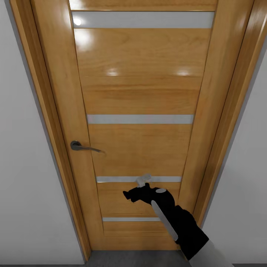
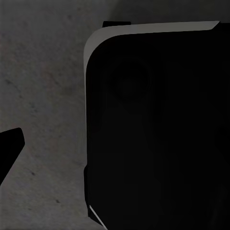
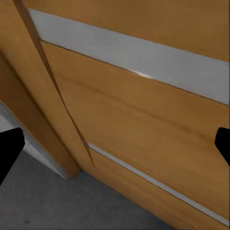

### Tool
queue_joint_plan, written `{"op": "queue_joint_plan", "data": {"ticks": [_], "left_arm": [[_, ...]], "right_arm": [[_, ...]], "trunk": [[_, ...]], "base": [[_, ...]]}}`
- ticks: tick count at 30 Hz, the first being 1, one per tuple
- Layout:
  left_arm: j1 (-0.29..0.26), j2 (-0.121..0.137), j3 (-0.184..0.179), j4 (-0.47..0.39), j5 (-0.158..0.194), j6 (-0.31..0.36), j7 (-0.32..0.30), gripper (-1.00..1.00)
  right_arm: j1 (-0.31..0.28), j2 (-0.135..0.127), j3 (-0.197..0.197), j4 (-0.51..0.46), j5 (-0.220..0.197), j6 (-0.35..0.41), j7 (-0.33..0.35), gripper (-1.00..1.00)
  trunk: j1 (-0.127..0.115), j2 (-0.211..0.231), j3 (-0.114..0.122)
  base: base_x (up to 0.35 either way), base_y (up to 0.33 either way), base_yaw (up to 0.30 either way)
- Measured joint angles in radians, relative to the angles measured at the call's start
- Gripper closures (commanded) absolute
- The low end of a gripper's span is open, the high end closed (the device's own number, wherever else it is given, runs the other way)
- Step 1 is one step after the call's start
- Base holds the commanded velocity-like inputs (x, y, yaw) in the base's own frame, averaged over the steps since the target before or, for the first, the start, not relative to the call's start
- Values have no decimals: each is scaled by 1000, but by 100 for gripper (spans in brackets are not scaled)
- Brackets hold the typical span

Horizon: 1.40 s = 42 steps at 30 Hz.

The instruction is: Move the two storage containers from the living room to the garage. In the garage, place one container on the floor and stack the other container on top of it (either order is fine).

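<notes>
Nearest you, low in the right of the head view, your right arm [image 1: 189, 230] reaches up and left out of the bottom corner, black with a pale strip along it. The right gripper [image 1: 130, 195] sits at its end, just in front of the lower part of the door. In the right wrist view its two fingertips [image 3: 8, 154] show at opposite edges of the picture, so the jaws are spread wide with nothing between them.

In the left wrist view a large black rounded body [image 2: 153, 129] takes up the right side, with speckled dark grey floor [image 2: 43, 96] behind it. One dark fingertip [image 2: 9, 148] pokes in at the left edge; you cannot tell how the left jaws stand.

Beyond the right gripper stands a closed wooden door [image 1: 141, 92], glossy amber, crossed by pale horizontal strips, in a matching frame [image 1: 48, 111]. Its dark lever handle [image 1: 83, 147] is at middle left. Plain white walls [image 1: 22, 178] flank it. A strip of grey floor [image 1: 133, 258] runs along its foot.

The storage containers are not in view here.
</notes>
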<state>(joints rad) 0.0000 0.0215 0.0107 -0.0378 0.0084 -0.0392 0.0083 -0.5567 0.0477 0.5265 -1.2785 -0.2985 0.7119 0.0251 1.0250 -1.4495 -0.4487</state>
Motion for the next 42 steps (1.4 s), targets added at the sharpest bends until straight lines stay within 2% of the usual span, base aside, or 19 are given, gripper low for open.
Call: {"op": "queue_joint_plan", "data": {"ticks": [2, 3, 4, 6, 7, 14, 18, 19, 25, 29, 36, 37, 42], "left_arm": [[0, 0, 0, 0, 0, 0, 0, -100], [0, 0, 0, 0, 0, 0, 0, -100], [0, 0, 0, 0, 0, 0, 0, -100], [0, 0, 0, 0, 0, 0, 0, -100], [0, 0, 0, 0, 0, 0, 0, -100], [0, 0, 0, 0, 0, 0, 0, -100], [0, 0, 0, 0, 0, 0, 0, -100], [0, 0, 0, 0, 0, 0, 0, -100], [0, 0, -1, 0, 0, 0, 0, -100], [0, 0, -1, 0, 0, 0, 0, -100], [0, 0, -1, 0, 0, 0, 0, -100], [0, 0, -1, 0, 0, 0, 0, -100], [0, 0, -1, 0, 0, 0, 0, -100]], "right_arm": [[-19, 3, 0, -1, -7, 11, 20, -100], [-45, 4, 0, -1, -10, 23, 47, -100], [-96, 6, -1, -2, -13, 63, 96, -100], [-134, 8, -1, -1, -15, 91, 122, -100], [-178, 8, -1, 2, -37, 109, 148, -100], [-257, 8, -1, 30, -109, 116, 162, -100], [-277, 9, -1, 37, -125, 116, 163, -100], [-284, 26, 0, 39, -132, 116, 165, -100], [-288, 44, 0, 40, -132, 132, 165, -100], [-320, 60, 0, 65, -131, 140, 164, -100], [-370, 92, 0, 180, -123, 139, 147, -100], [-378, 99, 1, 216, -117, 136, 129, -100], [-382, 115, 2, 234, -84, 133, 59, -100]], "trunk": [[0, 0, 0], [0, 0, 0], [0, 0, 0], [0, 0, 0], [0, 0, 0], [0, 0, 0], [0, 0, 0], [0, 0, 0], [0, 0, 0], [0, 0, 0], [0, 0, 0], [0, 0, 0], [0, 0, 0]], "base": [[0, 0, 0], [0, 0, 0], [0, 0, 0], [0, 0, 0], [0, 0, 0], [0, 0, 0], [0, 0, 0], [0, 0, 0], [0, 0, 0], [0, 0, 0], [0, 0, 0], [0, 0, 0], [0, 0, 0]]}}
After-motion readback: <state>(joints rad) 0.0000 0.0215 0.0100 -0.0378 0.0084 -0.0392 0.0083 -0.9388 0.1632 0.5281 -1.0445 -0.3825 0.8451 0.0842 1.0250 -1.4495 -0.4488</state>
